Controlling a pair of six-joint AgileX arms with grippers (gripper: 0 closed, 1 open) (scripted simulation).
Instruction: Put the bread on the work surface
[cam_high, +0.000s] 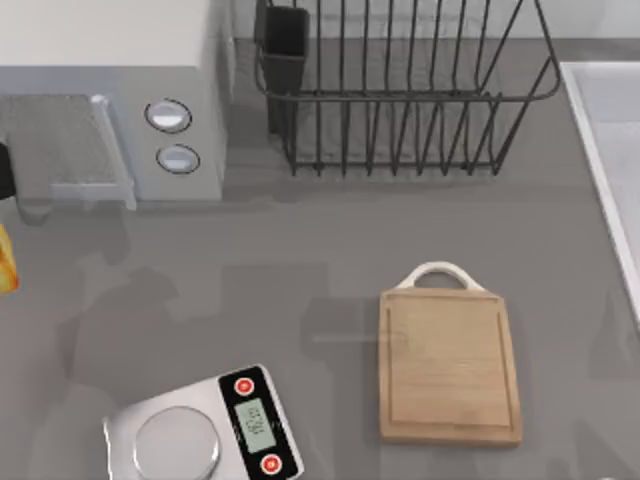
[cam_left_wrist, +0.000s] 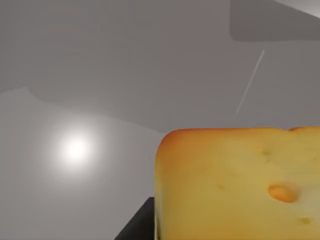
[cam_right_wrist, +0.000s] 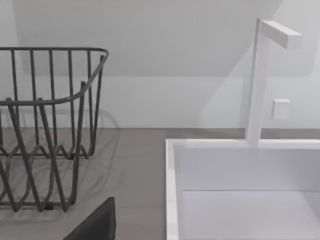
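The bread, a golden-yellow chunk with toasted orange patches, shows at the far left edge of the top view, well left of the work surface. In the left wrist view the bread sits very close to the camera, with a dark finger of my left gripper pressed against its side; the other finger is hidden behind it. The work surface is a light-wood cutting board with a white loop handle, lying bare at the front right of centre. A dark finger of my right gripper shows in the right wrist view.
A silver-and-black digital scale sits at the front left of centre, between the bread and the board. A white appliance stands at the back left, a black wire dish rack at the back centre, a white sink along the right edge.
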